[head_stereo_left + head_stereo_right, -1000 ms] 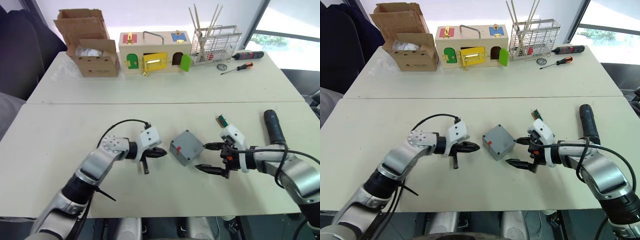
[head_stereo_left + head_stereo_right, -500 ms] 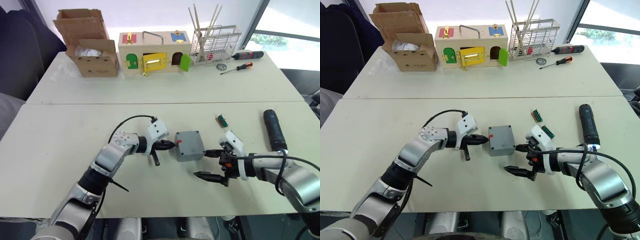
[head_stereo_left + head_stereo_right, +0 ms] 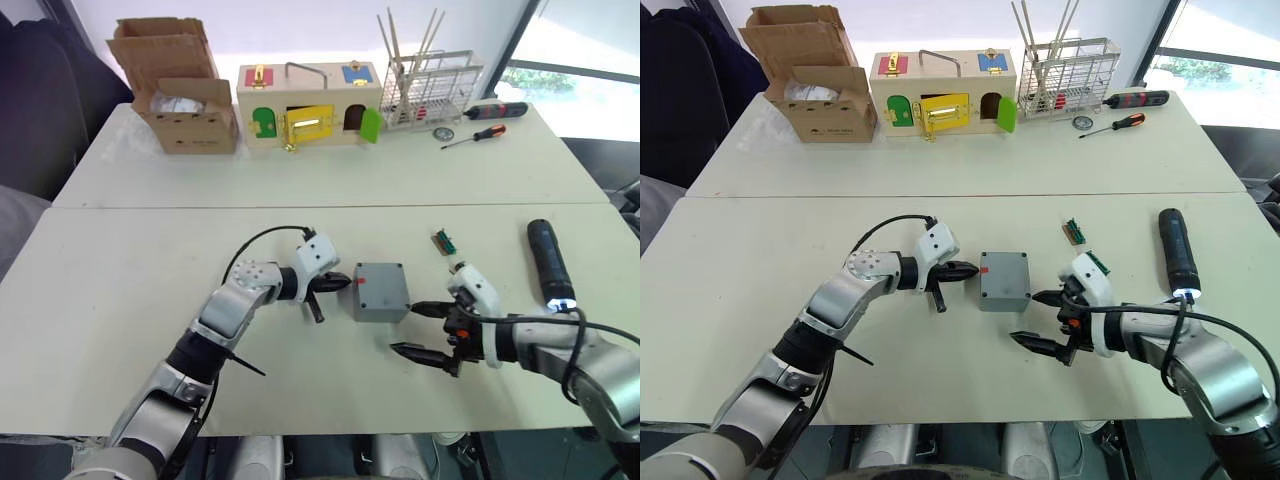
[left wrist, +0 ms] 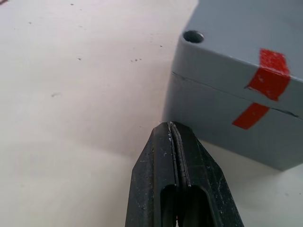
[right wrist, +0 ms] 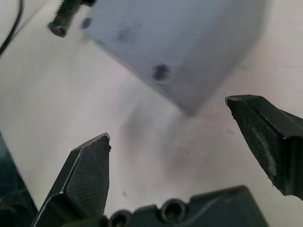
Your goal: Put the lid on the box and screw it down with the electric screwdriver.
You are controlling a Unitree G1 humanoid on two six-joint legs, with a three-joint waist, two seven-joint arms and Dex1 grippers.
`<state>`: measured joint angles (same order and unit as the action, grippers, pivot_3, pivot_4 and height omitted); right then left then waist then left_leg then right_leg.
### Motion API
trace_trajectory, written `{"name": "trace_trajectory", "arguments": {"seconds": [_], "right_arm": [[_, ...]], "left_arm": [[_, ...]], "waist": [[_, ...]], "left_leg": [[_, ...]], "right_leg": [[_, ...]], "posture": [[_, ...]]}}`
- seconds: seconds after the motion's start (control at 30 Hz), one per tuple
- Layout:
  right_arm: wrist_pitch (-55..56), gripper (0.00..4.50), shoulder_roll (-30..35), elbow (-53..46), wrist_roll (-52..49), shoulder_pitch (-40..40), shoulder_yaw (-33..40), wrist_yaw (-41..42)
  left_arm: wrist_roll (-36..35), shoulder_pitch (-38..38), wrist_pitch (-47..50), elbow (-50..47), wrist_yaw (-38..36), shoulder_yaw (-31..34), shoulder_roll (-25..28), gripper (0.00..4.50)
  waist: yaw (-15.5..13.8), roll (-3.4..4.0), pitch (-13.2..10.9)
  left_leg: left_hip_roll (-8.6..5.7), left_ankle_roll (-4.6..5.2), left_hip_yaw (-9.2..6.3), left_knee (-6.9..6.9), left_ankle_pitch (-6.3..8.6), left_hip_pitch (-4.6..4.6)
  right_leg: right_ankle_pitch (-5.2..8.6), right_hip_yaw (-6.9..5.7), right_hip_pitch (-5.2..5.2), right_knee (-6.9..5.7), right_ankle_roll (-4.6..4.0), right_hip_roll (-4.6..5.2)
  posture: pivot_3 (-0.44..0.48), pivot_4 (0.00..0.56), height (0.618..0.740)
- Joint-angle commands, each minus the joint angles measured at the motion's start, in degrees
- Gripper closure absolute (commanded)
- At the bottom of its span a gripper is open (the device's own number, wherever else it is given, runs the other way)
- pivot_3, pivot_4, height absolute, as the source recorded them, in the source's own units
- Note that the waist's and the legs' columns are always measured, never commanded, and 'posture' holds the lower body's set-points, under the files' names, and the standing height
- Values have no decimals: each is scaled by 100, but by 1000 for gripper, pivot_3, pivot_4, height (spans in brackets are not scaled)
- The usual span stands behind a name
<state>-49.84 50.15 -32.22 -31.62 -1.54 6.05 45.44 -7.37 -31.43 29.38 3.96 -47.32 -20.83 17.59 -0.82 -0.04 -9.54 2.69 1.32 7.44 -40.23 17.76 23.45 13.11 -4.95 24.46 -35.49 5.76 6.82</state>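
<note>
Our left hand has its two black fingers pressed tight together, holding nothing, its tip just beside the left side of the box, which sits on the near table with the lid already on top; in the left wrist view the closed fingertips stop just short of the grey wall, below a red mark that runs across the seam between lid and box. Compared with half a second ago, the left hand has barely shifted and the box lies squared in about the same place, whereas a second ago it sat turned at an angle and nearer to us. Our right hand is spread wide and empty, just to the right of the box and a little nearer us, apart from it; it has drawn back slightly from where it was a second ago. The right wrist view shows a corner of the box with a screw hole between the open fingers. Further right, the electric screwdriver lies on the table, untouched. On the far table stand a cardboard box, a wooden box with coloured doors and a wire rack.
</note>
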Motion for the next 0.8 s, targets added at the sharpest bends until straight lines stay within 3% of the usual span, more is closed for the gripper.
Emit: {"name": "trace_trajectory", "arguments": {"seconds": [0.03, 0.17, 0.3, 0.4, 0.53, 0.8], "right_arm": [[-26, 32, -6, -103, -249, -279, 1093, -86], [506, 32, -478, 567, -201, -280, 1721, -290], [1372, 32, -760, 1611, 384, 193, 1355, -438], [1979, 765, -889, 2393, 789, 601, 1054, -491], [2391, 2145, -987, 3005, 1061, 951, 861, -521], [2583, 2145, -1100, 3591, 1137, 1299, 744, -474]], "left_arm": [[-185, 118, 171, -692, -150, 330, 365, 4500], [-781, 428, 695, -1763, -629, 575, 934, 4500], [-1142, 437, 1037, -2296, -794, 604, 1130, 4500], [-1149, 387, 1111, -2440, -722, 548, 1144, 4500], [-1310, 365, 1314, -2686, -669, 592, 1138, 4500], [-1531, 524, 1655, -3150, -510, 565, 1289, 4500]], "waist": [[4, 0, 0], [19, -2, 2], [2, 1, 3], [15, 1, 3], [15, 1, 3], [15, 2, 3]], "left_leg": [[1, 0, -1, 1, 0, -1], [4, -6, 1, 4, -3, -5], [0, -6, 3, 2, -4, -4], [-3, -14, 5, 2, -8, -5], [-3, -33, 13, 5, -19, -5], [-2, -41, 13, 5, -24, -7]], "right_leg": [[0, 0, 0, -1, 0, 0], [0, 0, 2, -6, 0, -3], [0, 1, -1, -5, 0, 0], [1, 2, -2, -5, 0, -1], [1, 2, -1, -7, 1, -5], [1, 2, -1, -11, 1, -6]], "posture": [[0, 150, 728], [0, 150, 728], [0, 150, 728], [0, 150, 728], [0, 150, 728], [0, 150, 728]]}}
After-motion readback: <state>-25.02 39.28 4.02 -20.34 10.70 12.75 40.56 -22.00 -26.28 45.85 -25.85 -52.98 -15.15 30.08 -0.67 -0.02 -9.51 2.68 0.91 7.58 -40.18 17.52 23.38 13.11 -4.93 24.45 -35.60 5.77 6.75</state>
